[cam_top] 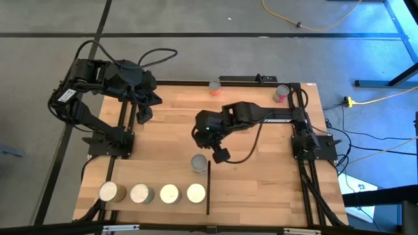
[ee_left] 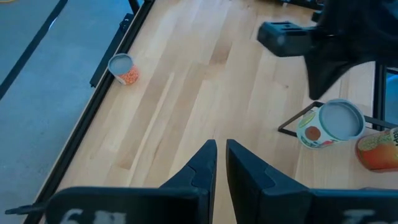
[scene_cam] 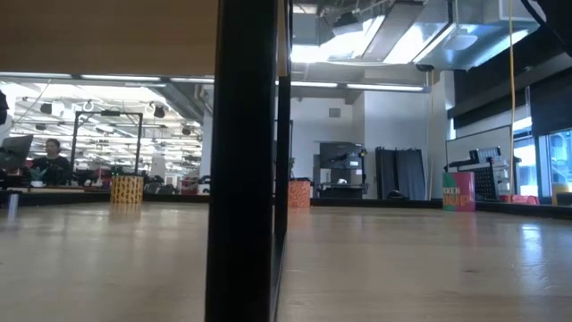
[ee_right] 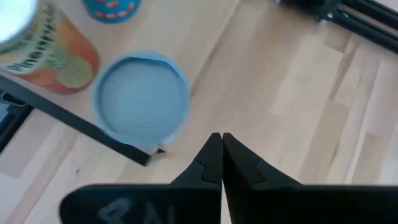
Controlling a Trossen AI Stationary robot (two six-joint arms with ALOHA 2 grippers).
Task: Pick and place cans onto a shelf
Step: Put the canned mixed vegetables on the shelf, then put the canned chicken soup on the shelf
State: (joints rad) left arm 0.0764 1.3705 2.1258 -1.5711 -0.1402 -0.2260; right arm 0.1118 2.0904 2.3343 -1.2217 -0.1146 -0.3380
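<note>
Plank-pattern wooden tabletop (cam_top: 261, 176), grey floor around it. Right gripper (ee_right: 216, 144) over table centre, fingers closed together, holding nothing. Silver-topped can (cam_top: 199, 162) stands upright just beside it on its near side, not touching; wrist view shows the can's round grey lid (ee_right: 142, 97) hard against the thin black bar (cam_top: 208, 189), at the bar's far end. Label on that can shows green and red in the left wrist view (ee_left: 328, 124). Shelf (cam_top: 153, 175) is the smooth light panel left of the bar: four whitish-topped cans (cam_top: 151, 193) in a row along its near edge, upright, close together. Orange-labelled can (ee_right: 46, 53) is right next to the silver-topped one. Two more cans at the table's far edge: red one (cam_top: 215, 86) mid-edge, pink one (cam_top: 281, 93) near the right corner, well apart from the gripper. Left gripper (ee_left: 219, 155) parked over the far-left table area, fingers nearly together, empty
</note>
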